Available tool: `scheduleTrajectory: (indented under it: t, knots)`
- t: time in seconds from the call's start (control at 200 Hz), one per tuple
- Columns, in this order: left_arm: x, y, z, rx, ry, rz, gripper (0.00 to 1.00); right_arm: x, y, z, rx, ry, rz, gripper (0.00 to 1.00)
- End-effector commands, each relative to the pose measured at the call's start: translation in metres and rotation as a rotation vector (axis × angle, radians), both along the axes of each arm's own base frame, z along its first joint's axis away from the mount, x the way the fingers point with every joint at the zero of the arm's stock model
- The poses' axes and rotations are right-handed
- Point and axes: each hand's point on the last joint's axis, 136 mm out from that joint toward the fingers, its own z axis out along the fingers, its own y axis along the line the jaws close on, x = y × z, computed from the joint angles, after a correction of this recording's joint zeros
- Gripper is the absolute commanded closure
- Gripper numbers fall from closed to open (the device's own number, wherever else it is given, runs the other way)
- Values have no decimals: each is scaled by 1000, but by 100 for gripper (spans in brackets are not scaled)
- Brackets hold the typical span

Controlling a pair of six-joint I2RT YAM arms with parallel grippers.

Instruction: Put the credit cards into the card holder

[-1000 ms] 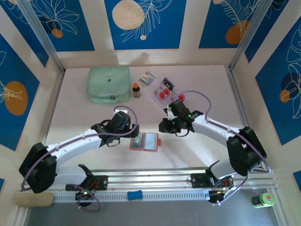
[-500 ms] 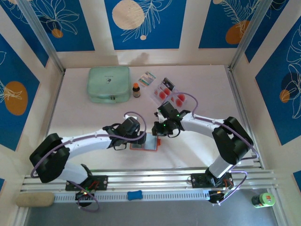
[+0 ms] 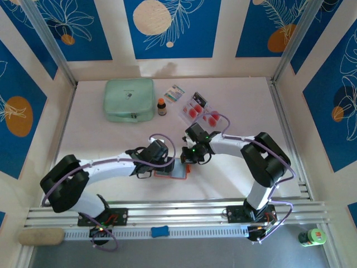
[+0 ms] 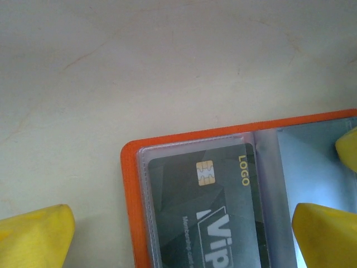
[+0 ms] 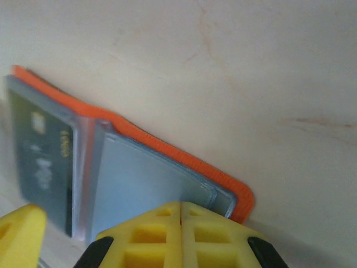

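The table took up the whole booth floor, walled on three sides, with bare surface across its middle and along both flanks. The mint-green pouch sat by the back wall, well apart from the work, so it looked parked out of the way.

Both arms reached in to meet at the card holder, which lay open and flat near the front rail, between their bases. I took that spot as a place either arm could reach.

The left gripper hung over the holder's left leaf with its fingers spread as wide as they go, one tip off the orange edge and the other over the fold, gripping nothing. The right gripper had its fingers pressed tight together at the rim of the right leaf. Whether a thin pocket edge was nipped between them I could not tell. It seemed meant to pin or lift that leaf.

A clear pack of small red round things lay behind the right arm, well apart from the holder. A dark card sat in the left pocket. The right pocket looked empty, with its mouth towards the fold.

The little bottle and the patterned packet stood just beside the pouch, leaving an open lane from the clear pack to holder
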Motion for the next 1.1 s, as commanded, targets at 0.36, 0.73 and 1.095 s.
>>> scheduleTrajectory:
  t: [0.36, 0.73, 1.095]
  knots:
    - [3, -16, 3, -38, -19, -25, 0, -1, 12, -4, 79, 58, 0, 99]
    - [1, -12, -13, 6, -1, -29, 0, -1, 13, -4, 89, 66, -4, 98]
    - [-5, -1, -26, 34, 29, 4, 8, 8, 7, 24, 124, 8, -36, 86]
